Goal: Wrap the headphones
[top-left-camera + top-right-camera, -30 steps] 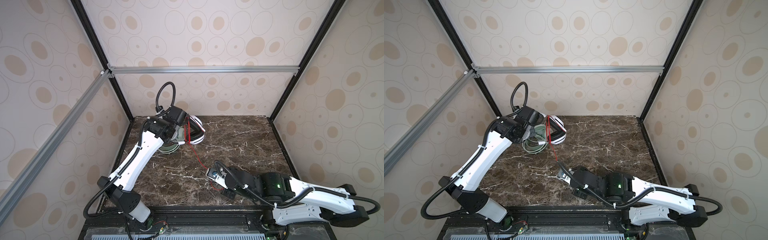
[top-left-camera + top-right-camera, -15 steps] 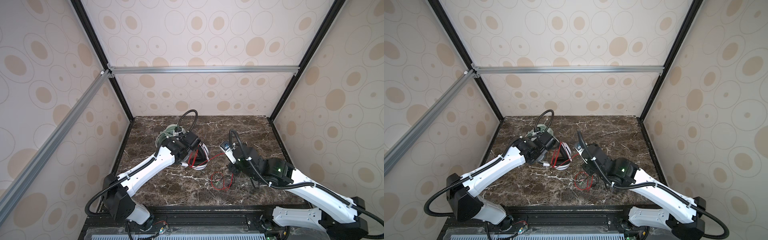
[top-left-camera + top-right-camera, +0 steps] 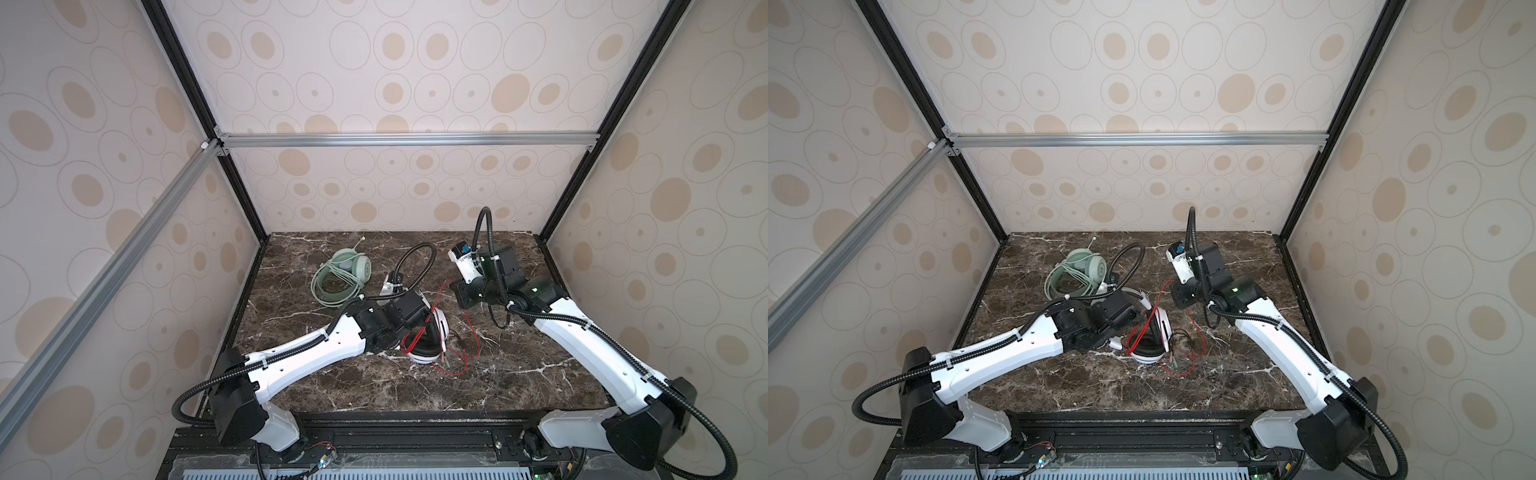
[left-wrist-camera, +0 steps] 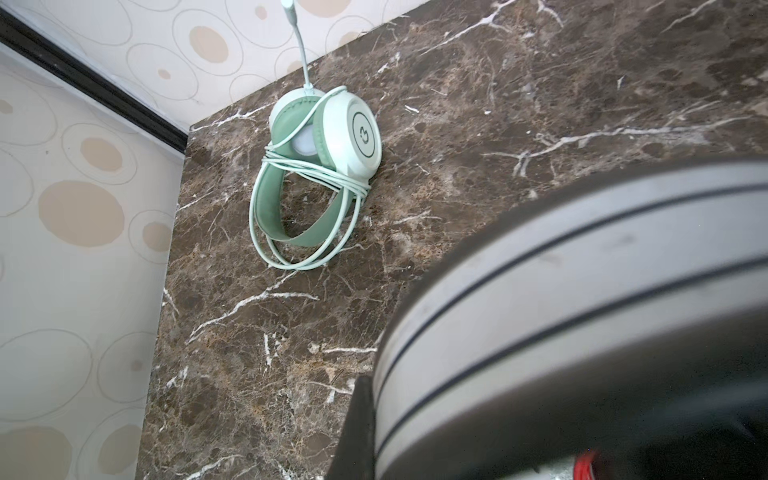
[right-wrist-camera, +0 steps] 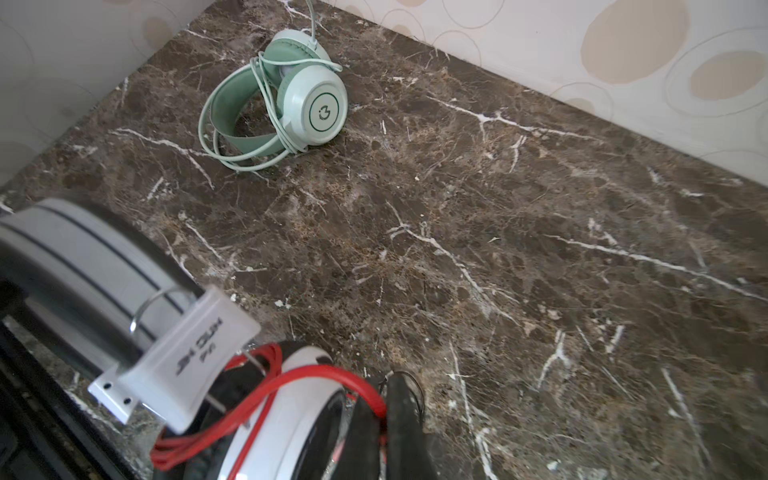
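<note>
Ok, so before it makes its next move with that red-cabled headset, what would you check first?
1. Left fingers closed on the grey headband of the white-and-black headset: ok.
2. Right fingers pinching the red cable: ok.
3. Red cable all wound on: not ok; loose loops lie on the table.
4. Mint-green headset out of the way, its cable wrapped round it: ok.
5. Red cable free of snags under the headset: cannot tell.
</note>
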Controlling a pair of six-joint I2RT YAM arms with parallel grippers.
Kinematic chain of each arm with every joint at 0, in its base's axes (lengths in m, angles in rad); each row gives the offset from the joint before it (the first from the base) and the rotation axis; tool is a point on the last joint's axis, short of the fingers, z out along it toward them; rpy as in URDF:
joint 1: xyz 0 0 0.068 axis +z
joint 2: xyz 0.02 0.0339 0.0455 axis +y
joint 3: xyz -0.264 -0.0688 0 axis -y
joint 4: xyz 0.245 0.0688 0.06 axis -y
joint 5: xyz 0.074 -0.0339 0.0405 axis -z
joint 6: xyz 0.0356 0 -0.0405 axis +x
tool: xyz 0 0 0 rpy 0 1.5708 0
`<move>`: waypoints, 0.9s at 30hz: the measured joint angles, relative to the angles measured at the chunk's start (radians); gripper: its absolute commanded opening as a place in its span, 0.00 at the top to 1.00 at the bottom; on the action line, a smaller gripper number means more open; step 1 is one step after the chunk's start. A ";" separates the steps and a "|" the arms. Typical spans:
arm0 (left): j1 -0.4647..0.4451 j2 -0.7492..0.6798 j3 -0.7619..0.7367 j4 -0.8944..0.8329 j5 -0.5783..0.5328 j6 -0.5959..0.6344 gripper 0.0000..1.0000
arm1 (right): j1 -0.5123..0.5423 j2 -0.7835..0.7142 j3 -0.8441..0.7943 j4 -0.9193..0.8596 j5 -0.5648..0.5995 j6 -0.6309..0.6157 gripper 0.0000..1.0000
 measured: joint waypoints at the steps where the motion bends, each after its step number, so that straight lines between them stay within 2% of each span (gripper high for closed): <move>1: -0.002 -0.003 0.000 0.005 0.005 0.005 1.00 | -0.010 0.011 -0.003 0.013 -0.025 0.008 1.00; 10: -0.002 -0.111 -0.034 0.066 0.079 0.051 1.00 | -0.088 0.071 -0.076 0.128 -0.216 0.093 0.97; 17: 0.001 -0.185 -0.034 0.088 0.111 0.078 1.00 | -0.106 0.128 -0.126 0.206 -0.359 0.158 0.93; 19: 0.002 -0.185 -0.032 0.082 0.113 0.083 1.00 | -0.106 0.131 -0.140 0.230 -0.388 0.174 0.81; 21: 0.002 -0.185 -0.030 0.080 0.119 0.085 1.00 | -0.109 0.131 -0.153 0.251 -0.405 0.183 0.59; 22: 0.002 -0.186 -0.026 0.081 0.126 0.086 1.00 | -0.111 0.132 -0.159 0.261 -0.410 0.192 0.52; 24: 0.002 -0.189 -0.016 0.082 0.143 0.088 1.00 | -0.114 0.132 -0.172 0.279 -0.422 0.202 0.47; 27: 0.010 -0.204 -0.006 0.088 0.161 0.095 1.00 | -0.124 0.132 -0.201 0.307 -0.436 0.213 0.45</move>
